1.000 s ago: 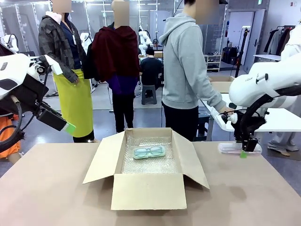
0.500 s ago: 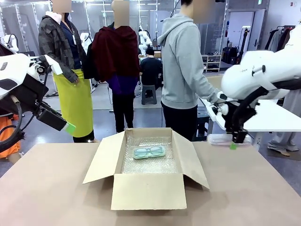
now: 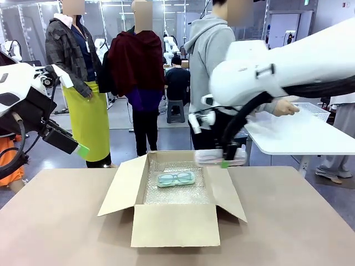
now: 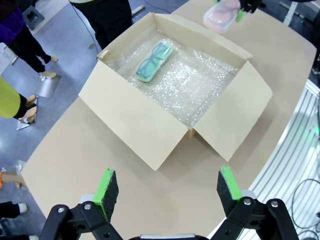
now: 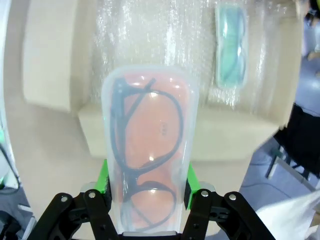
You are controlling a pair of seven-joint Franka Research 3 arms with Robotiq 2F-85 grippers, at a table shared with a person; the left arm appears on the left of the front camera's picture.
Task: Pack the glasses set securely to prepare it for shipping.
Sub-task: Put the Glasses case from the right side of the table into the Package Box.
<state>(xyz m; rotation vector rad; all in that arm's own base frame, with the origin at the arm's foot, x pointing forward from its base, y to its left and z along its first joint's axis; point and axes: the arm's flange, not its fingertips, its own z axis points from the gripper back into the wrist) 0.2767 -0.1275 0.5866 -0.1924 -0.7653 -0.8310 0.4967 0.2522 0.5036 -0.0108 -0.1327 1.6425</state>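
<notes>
right hand (image 5: 146, 181) clamping pink glasses case (image 5: 148, 130) over box (image 3: 175, 225) rim, left hand (image 4: 167, 187) wide, teal case (image 3: 176, 179) inside

The box (image 3: 175, 224) sits mid-table (image 3: 55, 221) with its flaps out to the sides. Bubble wrap (image 3: 183, 194) lines the floor, and one glasses case (image 3: 176, 179) lies on it toward the far wall. The second glasses case (image 3: 211, 157) hangs in the right gripper (image 5: 145, 180) above the box's far-right corner. The left gripper (image 4: 167, 185) is well off left.
</notes>
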